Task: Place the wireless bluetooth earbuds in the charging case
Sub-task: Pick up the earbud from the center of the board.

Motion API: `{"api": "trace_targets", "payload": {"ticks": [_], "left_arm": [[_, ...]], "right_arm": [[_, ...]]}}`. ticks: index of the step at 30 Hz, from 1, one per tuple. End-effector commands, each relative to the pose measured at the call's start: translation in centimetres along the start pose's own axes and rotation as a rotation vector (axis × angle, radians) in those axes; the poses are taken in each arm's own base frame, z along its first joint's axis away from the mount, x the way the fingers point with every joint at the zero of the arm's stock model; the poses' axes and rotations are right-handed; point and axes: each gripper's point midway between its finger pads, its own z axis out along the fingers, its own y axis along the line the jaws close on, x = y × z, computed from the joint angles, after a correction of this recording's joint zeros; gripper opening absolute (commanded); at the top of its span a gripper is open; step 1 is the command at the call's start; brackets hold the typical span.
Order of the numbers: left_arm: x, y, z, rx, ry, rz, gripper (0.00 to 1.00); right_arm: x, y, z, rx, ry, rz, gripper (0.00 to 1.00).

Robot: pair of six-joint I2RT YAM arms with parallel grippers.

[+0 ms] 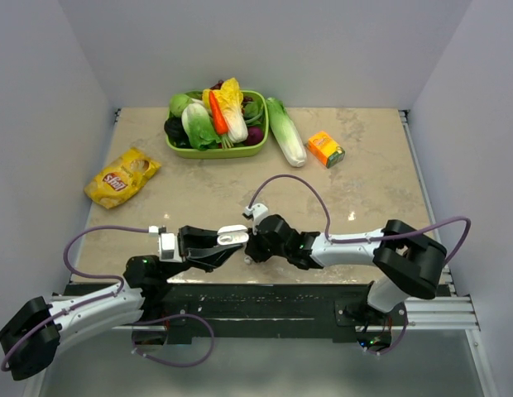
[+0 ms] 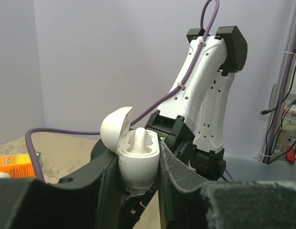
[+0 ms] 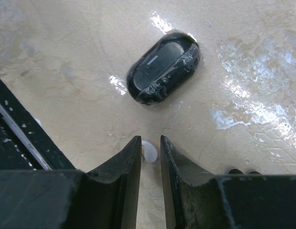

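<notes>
Left gripper is clamped tight on the white charging case, lid flipped open, at the centre of the overhead view. Right gripper, fingers narrow, reaches for a tiny white earbud at its tips, low in its wrist view. Above it, a black case lies on the table.

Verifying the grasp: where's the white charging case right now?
The white charging case sits clamped, lid open, in the left pincer, centre of the left wrist view. From above, it's near the table's front edge, just left of the right pincer.
</notes>
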Motion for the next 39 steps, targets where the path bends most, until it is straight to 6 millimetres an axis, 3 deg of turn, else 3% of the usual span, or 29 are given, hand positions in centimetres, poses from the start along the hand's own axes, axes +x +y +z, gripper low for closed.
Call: {"api": "trace_targets", "payload": {"ticks": [1,9,29,34,39], "left_arm": [[0.6,-0.5,-2.6,0.002,-0.043,0.022,0.0],[0.9,-0.6,-2.7,0.004,-0.038,0.012,0.0],[1.3,-0.6,-2.6,0.005,-0.027,-0.009,0.0],[1.3,-0.6,-2.6,0.008,-0.026,-0.012,0.0],[1.4,-0.7,-2.6,0.008,-0.023,-0.013,0.0]], "right_arm": [[0.2,-0.5,0.8,0.027,0.014,0.005,0.26],[1.7,-0.8,1.4,0.024,0.05,0.003,0.27],[4.6,0.7,-0.6,-0.03,0.109,0.031,0.26],[5.1,0.7,-0.3,-0.036,0.124,0.033,0.17],[5.0,0.7,-0.6,-0.035,0.119,0.048,0.0]]}}
